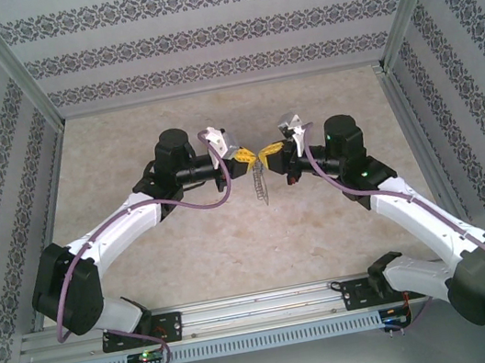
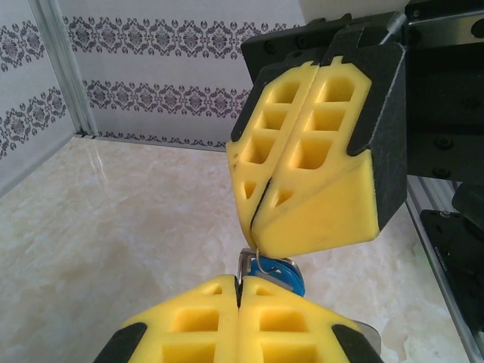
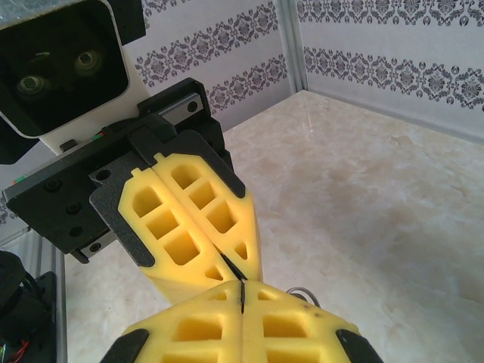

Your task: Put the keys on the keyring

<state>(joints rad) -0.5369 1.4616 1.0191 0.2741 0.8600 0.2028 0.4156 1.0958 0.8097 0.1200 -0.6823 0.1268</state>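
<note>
Above the middle of the table my left gripper [image 1: 245,156] and right gripper [image 1: 266,152] meet tip to tip, and the keyring's thin wire coil [image 1: 260,185] hangs below them. In the left wrist view my left gripper [image 2: 240,286] is shut on a grey metal edge of the keyring [image 2: 246,263]. The blue tag of the keys [image 2: 293,277] sits just behind it. From above, my right gripper [image 2: 255,227] is shut on a thin wire loop [image 2: 259,261] at the tag. In the right wrist view my right gripper [image 3: 242,287] is shut, with the wire loop [image 3: 304,291] peeking past its fingers.
The beige marble-look tabletop [image 1: 235,248] lies below the arms. Patterned walls [image 1: 200,39] with aluminium posts [image 1: 14,66] close in the back and both sides. An aluminium rail [image 1: 265,313] carries the arm bases at the near edge.
</note>
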